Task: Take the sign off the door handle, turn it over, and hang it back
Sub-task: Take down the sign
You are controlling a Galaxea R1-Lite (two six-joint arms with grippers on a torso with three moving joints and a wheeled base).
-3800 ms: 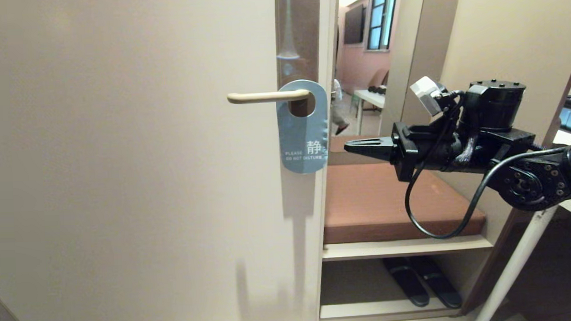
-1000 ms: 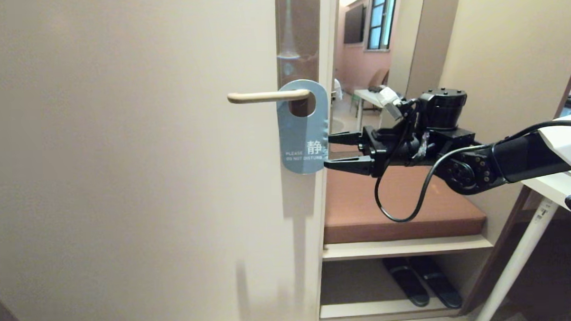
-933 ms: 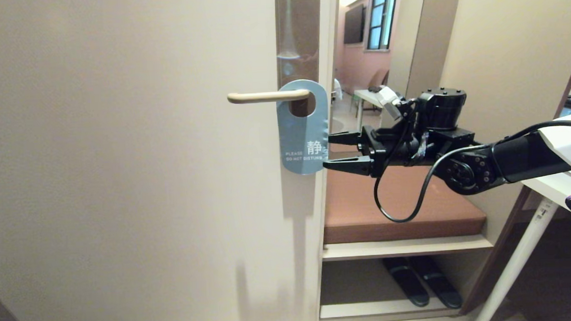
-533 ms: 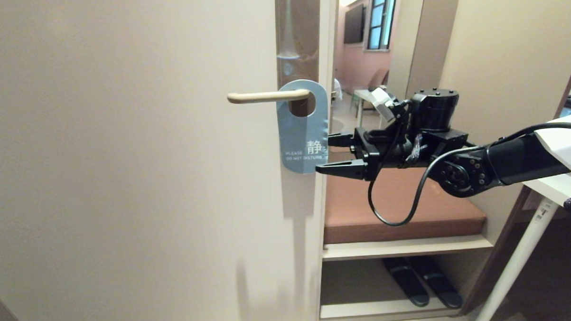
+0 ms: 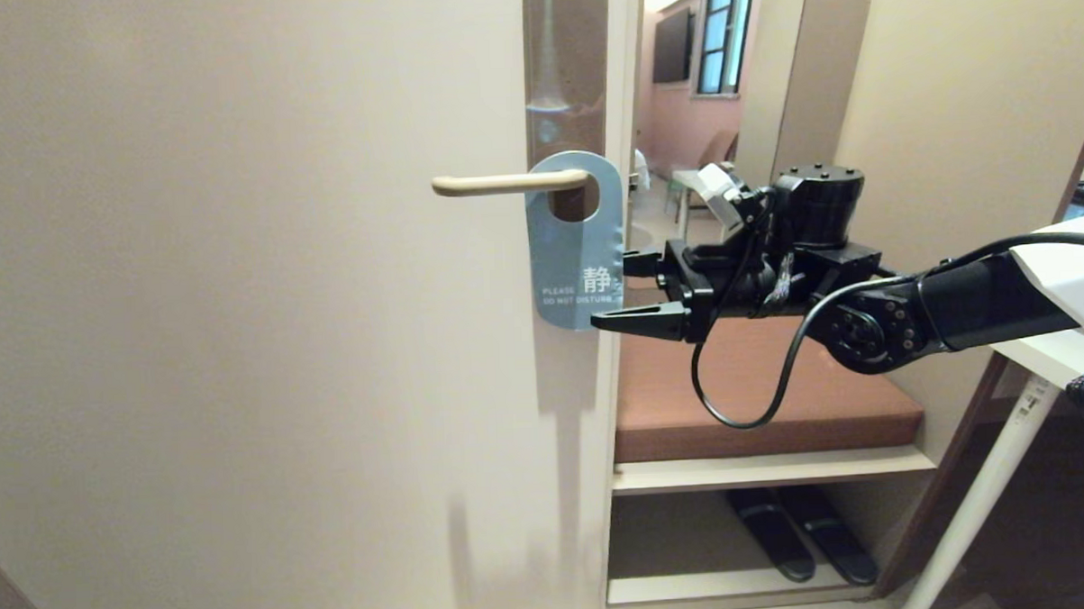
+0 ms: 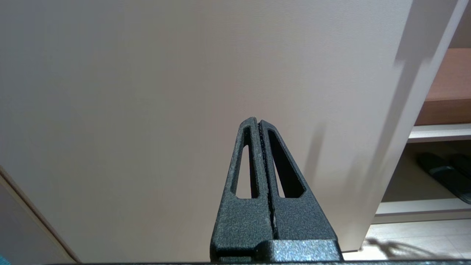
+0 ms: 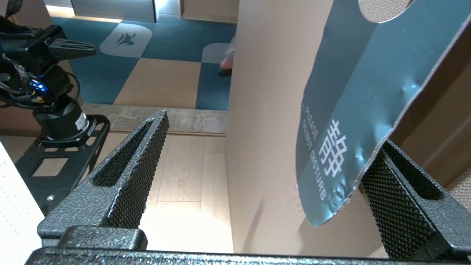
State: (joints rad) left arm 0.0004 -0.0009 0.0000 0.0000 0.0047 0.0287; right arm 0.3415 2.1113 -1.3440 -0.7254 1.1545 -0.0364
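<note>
We're on the grab: right gripper [image 5: 615, 293] spread wide around the sign's [image 5: 575, 249] lower corner by the door [image 5: 235, 306] edge. Next, I reckon: pinch, slide off the handle [image 5: 502, 183].

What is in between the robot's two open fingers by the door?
The lower edge of the blue-grey sign sits between the right gripper's open fingers, close against one finger. The right wrist view shows it.

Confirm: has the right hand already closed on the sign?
No. In the right wrist view the right hand is wide open, one finger behind the sign, the other well clear in front.
</note>
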